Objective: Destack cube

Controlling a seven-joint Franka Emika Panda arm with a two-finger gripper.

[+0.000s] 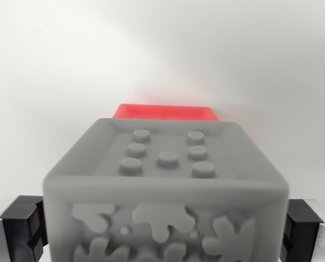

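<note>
One grey cube gripped by end effector, red cube mostly hidden behind.

Pincer: black blocky fingers (apparently on silver mounts).

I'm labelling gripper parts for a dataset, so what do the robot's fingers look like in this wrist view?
Only the fingers show, at the lower corners: blocky black pads with squared edges and notched faces, mounted on pale silvery metal. No cables or markings are visible.
</note>
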